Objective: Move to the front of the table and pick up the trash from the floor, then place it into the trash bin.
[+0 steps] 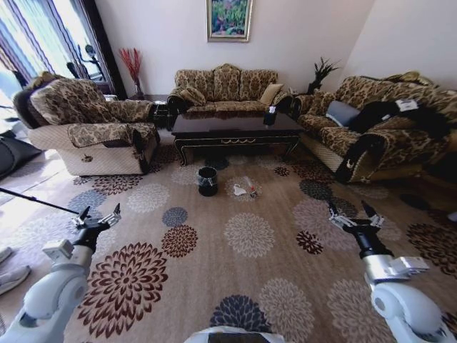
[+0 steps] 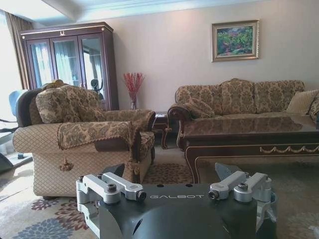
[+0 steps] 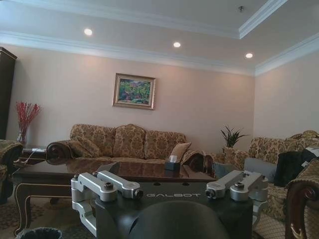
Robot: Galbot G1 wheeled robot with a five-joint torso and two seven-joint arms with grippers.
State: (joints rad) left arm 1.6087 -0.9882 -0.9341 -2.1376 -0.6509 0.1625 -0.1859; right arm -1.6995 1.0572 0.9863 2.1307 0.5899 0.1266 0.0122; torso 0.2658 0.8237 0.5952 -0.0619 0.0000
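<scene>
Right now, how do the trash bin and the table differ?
The trash bin is small, round and black, standing on the carpet; the table is long, low, glossy dark wood with gold ornament on its front rail. The bin is open-topped; the table carries a small box. Both are dark and stand ahead of the robot.

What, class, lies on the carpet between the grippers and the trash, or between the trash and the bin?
Nothing visible. Open carpet runs from the left gripper and right gripper, both open, up to the trash before the table. The bin stands beside the trash, with bare carpet between.
</scene>
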